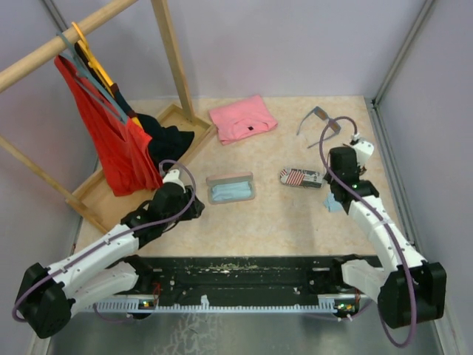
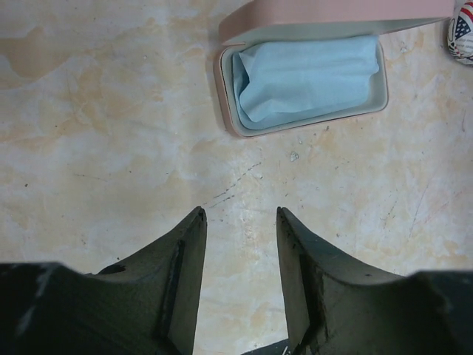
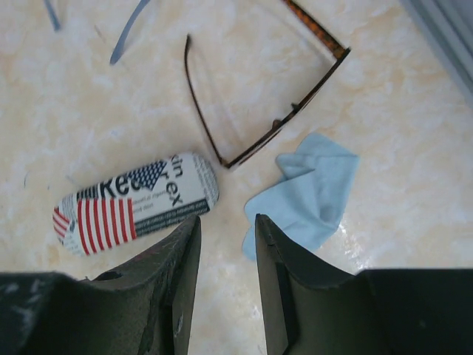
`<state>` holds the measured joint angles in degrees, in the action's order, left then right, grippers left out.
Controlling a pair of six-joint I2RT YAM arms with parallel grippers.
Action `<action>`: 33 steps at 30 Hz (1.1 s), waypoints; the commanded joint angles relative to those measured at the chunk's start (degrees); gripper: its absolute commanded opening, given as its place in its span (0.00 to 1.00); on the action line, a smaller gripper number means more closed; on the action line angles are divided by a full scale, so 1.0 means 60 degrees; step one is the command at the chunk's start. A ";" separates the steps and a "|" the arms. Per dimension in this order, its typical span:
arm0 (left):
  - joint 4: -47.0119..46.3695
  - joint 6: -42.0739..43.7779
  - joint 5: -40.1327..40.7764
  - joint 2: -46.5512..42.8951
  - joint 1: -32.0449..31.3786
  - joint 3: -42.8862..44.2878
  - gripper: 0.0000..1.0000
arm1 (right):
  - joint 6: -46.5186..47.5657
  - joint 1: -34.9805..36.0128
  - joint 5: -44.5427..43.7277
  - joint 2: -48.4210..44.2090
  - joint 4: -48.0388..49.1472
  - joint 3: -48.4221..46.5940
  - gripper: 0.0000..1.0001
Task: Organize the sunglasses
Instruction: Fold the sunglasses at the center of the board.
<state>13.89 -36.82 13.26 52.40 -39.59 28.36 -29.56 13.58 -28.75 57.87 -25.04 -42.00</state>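
Evidently approach step: we see left gripper and right gripper part open, empty. Next, we judge, right gripper takes the brown sunglasses (thin frame; pinch squarely).

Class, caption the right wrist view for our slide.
Open right gripper near flag-patterned case, brown-framed sunglasses and crumpled blue cloth.

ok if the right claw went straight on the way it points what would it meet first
Most likely the near corner of the brown sunglasses, dead ahead of the right claw. The flag case and blue cloth flank that line, so a finger might clip one first; depth is unclear.
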 commanded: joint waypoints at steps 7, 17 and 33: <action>0.0330 -0.0112 0.0413 -0.0487 0.0037 0.0463 0.53 | -0.0668 -0.1831 0.0316 0.1637 0.1255 -0.1392 0.37; 0.0306 0.0109 0.0883 -0.0592 0.0036 0.0349 0.59 | -0.1156 -0.3244 0.1510 0.3473 0.1151 -0.2121 0.40; -0.0367 0.0414 0.0906 -0.0644 0.0036 -0.0057 0.59 | -0.2057 -0.3537 0.1785 0.4696 0.1002 -0.2465 0.42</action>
<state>13.43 -35.31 18.55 49.34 -39.59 28.64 -39.59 -7.25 -18.50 84.36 -20.14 -53.74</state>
